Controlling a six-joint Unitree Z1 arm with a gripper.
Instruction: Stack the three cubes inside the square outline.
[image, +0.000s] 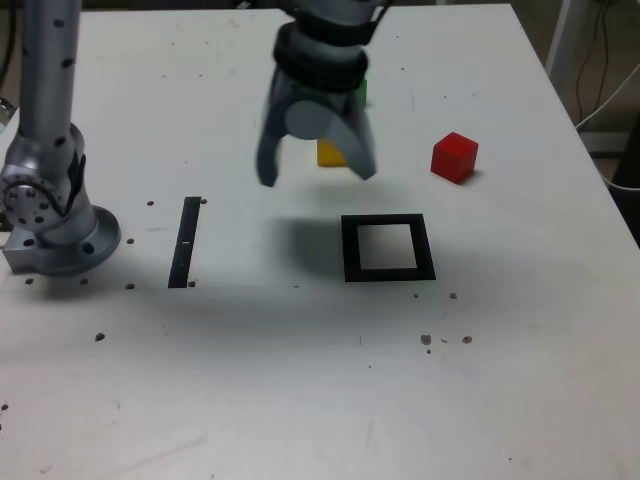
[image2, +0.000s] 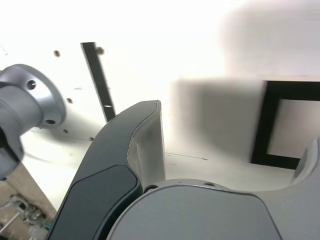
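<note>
The red cube (image: 454, 158) sits off to the exterior view's right of your gripper (image: 317, 178), bare table around it, so probably the easiest to reach. Yellow cube (image: 330, 154) and green cube (image: 363, 92) are partly hidden behind your fingers. Jaws spread apart, nothing between them, likely kept wide for a first pick. Square outline (image: 350, 250) lies below, slightly right in the exterior view, its centre vacant for stacking. Table's right edge (image: 575, 135) is beyond red; black strip (image: 184, 243) lies flat, robot base (image: 75, 243) further left.
</note>
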